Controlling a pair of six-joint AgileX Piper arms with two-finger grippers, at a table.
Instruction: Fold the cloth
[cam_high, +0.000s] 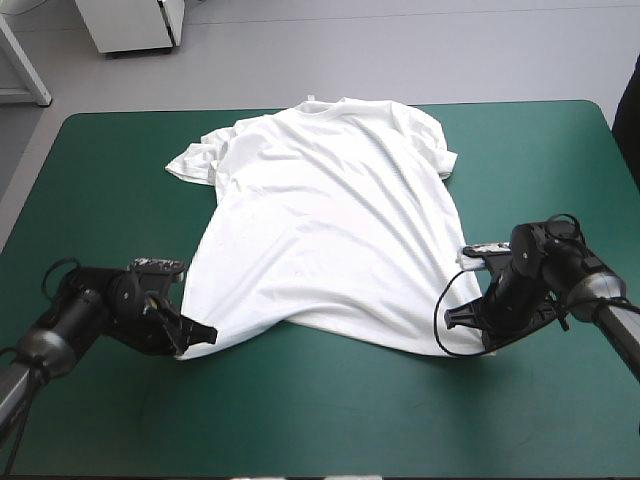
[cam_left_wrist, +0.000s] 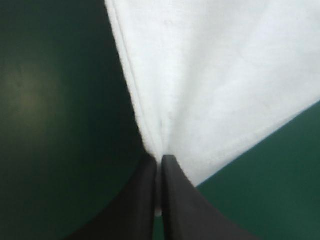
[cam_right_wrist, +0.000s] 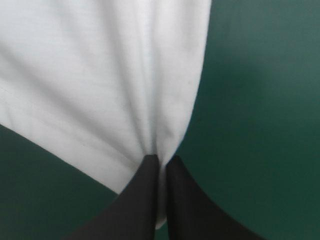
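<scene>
Left gripper (cam_left_wrist: 160, 161) and right gripper (cam_right_wrist: 161, 160) pinch the T-shirt (cam_high: 320, 220) at its hem.

Left gripper pinching a corner of the T-shirt

The left gripper (cam_left_wrist: 161, 159) has its black fingers (cam_left_wrist: 182, 205) pressed almost together on a corner of the white T-shirt (cam_left_wrist: 215, 80). The cloth fans out wide ahead of the tips, hem seam along one edge, with the teal-green cover (cam_left_wrist: 55, 110) showing on both sides.
</scene>
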